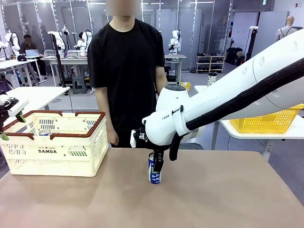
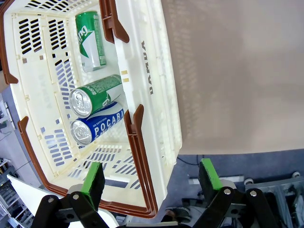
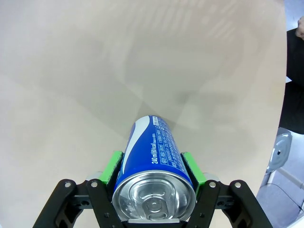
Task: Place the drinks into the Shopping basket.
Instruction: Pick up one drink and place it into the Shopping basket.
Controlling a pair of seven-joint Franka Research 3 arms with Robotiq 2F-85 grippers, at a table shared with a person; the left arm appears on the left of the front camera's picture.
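A slim blue-and-white can (image 1: 155,175) stands upright on the tan table (image 1: 213,199), near the middle of its far side. My right gripper (image 1: 157,164) comes down over it, and the green pads (image 3: 113,166) press against both sides of the blue can (image 3: 154,147); its silver top faces the wrist camera. The cream Shopping basket (image 1: 52,152) with the brown-red rim sits at the table's left. Inside the Shopping basket (image 2: 152,95) lie two green cans (image 2: 90,40) (image 2: 95,92) and a blue can (image 2: 102,124). My left gripper (image 2: 151,176) hangs open above the basket's near end, also seen as the left gripper (image 1: 13,127) at the far left.
A person in black stands at the far edge, one hand (image 1: 112,137) hanging just behind the table between the basket and the can. A yellow basket (image 1: 268,121) sits on another table at the right. Bare tabletop spreads in front of the can and to its right.
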